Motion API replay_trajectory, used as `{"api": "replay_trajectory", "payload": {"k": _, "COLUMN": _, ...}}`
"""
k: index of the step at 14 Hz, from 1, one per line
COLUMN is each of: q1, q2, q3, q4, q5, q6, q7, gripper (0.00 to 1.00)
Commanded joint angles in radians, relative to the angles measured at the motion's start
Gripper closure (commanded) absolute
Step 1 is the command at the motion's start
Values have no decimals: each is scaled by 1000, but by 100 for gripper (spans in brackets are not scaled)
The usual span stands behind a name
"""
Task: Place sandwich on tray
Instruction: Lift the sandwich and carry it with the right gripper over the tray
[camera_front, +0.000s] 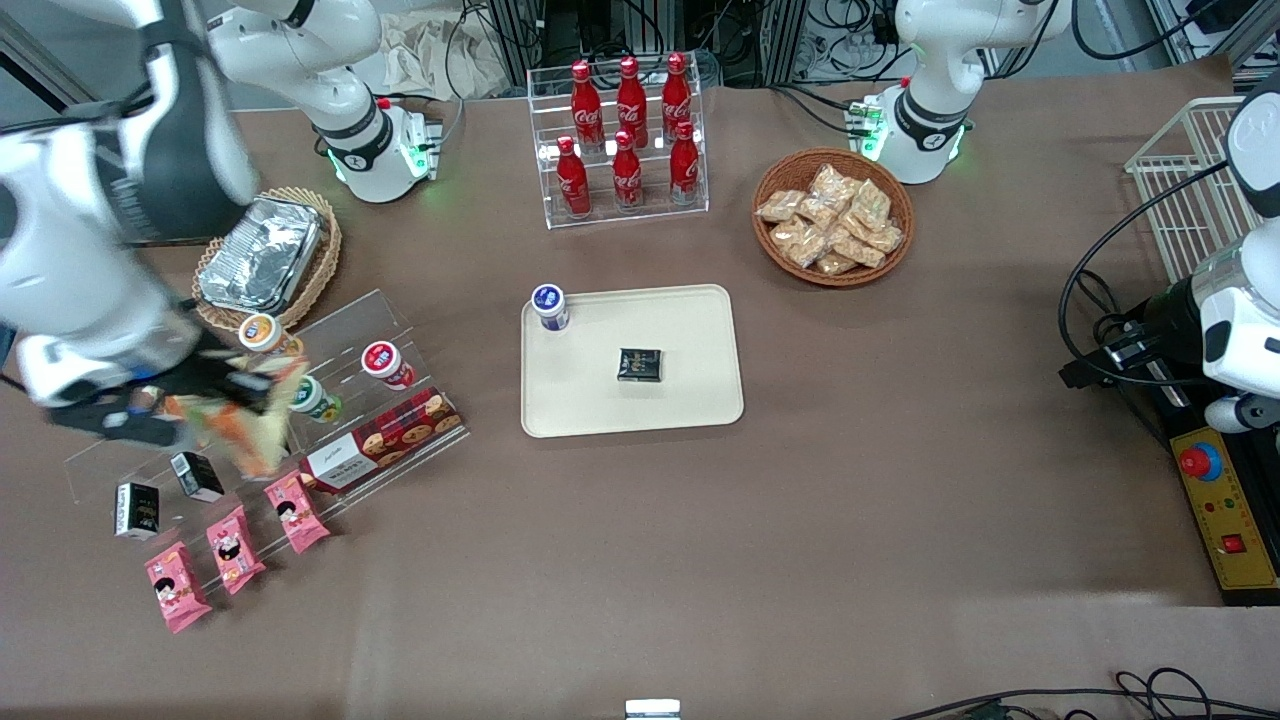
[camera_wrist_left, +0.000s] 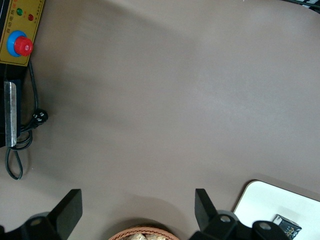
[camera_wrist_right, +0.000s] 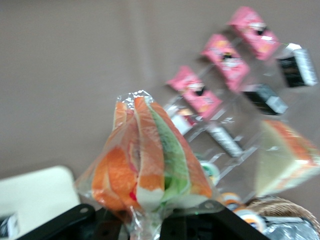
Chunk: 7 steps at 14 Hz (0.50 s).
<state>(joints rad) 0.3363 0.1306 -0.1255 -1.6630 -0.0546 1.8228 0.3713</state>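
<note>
Right wrist view shows the sandwich (camera_wrist_right: 150, 160) pinched in the tool (camera_wrist_right: 145, 220), lifted above the clear acrylic shelf (camera_front: 330, 400) at the working arm's end of the counter (camera_front: 800, 520), well apart from the tray (camera_front: 690, 400).

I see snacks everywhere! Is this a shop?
Probably a lab's pretend shop: cola bottles on a clear rack, robot cables, an emergency-stop box. The gripper holds the sandwich above the snack shelf.
</note>
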Motion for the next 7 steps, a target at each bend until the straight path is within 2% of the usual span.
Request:
{"api": "replay_trajectory", "payload": {"k": 1, "q1": 149, "q2": 61, "q3": -5, "q4": 48, "q5": -16, "q6": 6, "q7": -18, "gripper": 100}}
{"api": "replay_trajectory", "payload": {"k": 7, "q1": 423, "q2": 199, "q3": -5, "q4": 48, "q5": -18, "q6": 217, "q7": -38, "gripper": 100}}
